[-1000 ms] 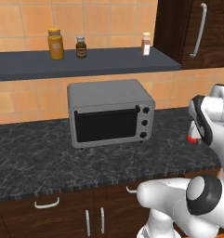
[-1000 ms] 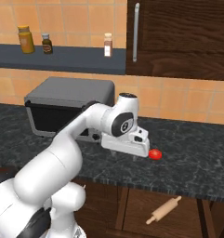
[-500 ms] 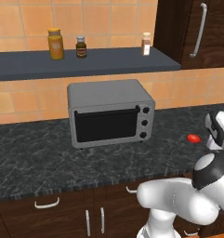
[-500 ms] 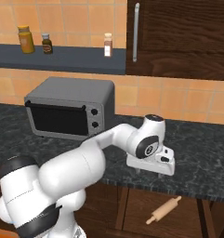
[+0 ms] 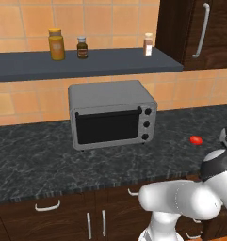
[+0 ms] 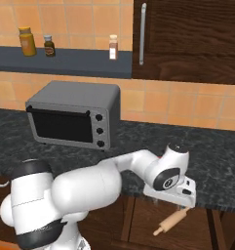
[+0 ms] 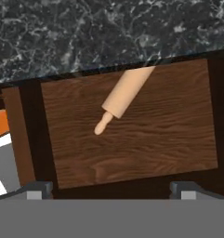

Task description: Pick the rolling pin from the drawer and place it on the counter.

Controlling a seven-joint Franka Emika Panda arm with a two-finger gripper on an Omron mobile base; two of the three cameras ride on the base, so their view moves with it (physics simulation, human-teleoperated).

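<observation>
Over the open drawer [image 7: 132,139], the gripper [image 7: 111,188] is hanging with its two fingertips set wide apart, gripping nothing. In the right base view the gripper [image 6: 187,202] is sitting below the counter edge, just above the pin.

The pin [image 7: 125,97] is lying on the wooden drawer floor, apart from the fingertips. In the hand view its long axis is running on a diagonal: the knobby handle end is pointing down and left, while the thicker body is slanting up and right until the counter [image 7: 85,32] lip is hiding its far end. In the right base view the pin [image 6: 171,223] is likewise slanting, its lower end toward the left.

Beyond, on the counter [image 5: 39,160], a grey oven [image 5: 110,114] is standing, with a small red thing [image 5: 196,140] well to its right. On the shelf [image 5: 86,62] above, three jars are standing apart.
</observation>
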